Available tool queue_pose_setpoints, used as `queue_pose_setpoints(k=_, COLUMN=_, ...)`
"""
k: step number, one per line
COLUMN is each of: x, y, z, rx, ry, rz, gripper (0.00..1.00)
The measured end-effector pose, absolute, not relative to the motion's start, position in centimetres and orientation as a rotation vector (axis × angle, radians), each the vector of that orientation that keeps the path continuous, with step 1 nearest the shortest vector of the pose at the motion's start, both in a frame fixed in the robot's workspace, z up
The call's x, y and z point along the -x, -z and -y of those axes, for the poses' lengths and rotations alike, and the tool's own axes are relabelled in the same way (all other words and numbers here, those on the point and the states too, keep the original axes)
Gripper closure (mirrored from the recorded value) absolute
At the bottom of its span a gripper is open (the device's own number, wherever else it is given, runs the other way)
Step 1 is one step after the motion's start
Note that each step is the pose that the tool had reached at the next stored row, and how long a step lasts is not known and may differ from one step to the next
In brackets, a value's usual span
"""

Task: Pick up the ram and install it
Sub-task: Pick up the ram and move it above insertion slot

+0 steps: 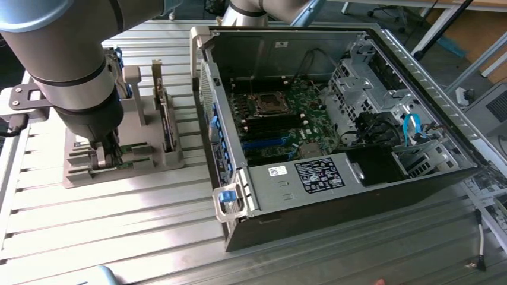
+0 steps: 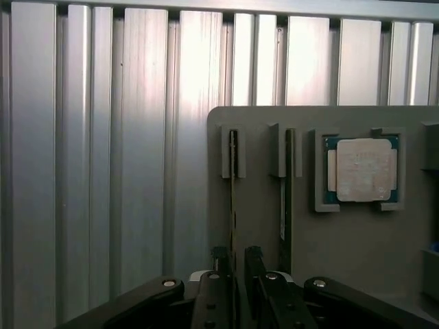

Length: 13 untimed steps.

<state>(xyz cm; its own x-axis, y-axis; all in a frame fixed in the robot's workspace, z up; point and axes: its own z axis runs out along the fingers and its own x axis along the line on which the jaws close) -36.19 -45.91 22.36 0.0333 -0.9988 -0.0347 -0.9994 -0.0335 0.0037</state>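
The ram [image 2: 233, 178] is a thin stick seen edge-on, standing upright in a slot of the grey holder [image 2: 257, 226]. My gripper [image 2: 235, 255] is low over that slot and open, with one fingertip [image 2: 219, 259] on each side of the stick's near end and a narrow gap at each. In the exterior view the gripper [image 1: 104, 159] sits down among the holder's front slots, where green board edges [image 1: 130, 149] show. The arm covers much of the holder [image 1: 158, 163] there.
A second thin board with a white label strip [image 2: 287, 192] stands in the neighbouring slot. A square silver processor [image 2: 361, 170] lies in its recess. A dark expansion card [image 1: 166, 119] stands upright on the holder. The open computer case [image 1: 317, 119] with its motherboard lies toward the exterior view's right on the ribbed metal table [image 1: 119, 225].
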Motion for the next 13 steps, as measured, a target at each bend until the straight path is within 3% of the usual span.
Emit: queue_pose_setpoints(k=13, x=36.16, y=-21.84, z=45.91, rx=2.244, ry=-0.043, rz=-2.168, gripper=0.76)
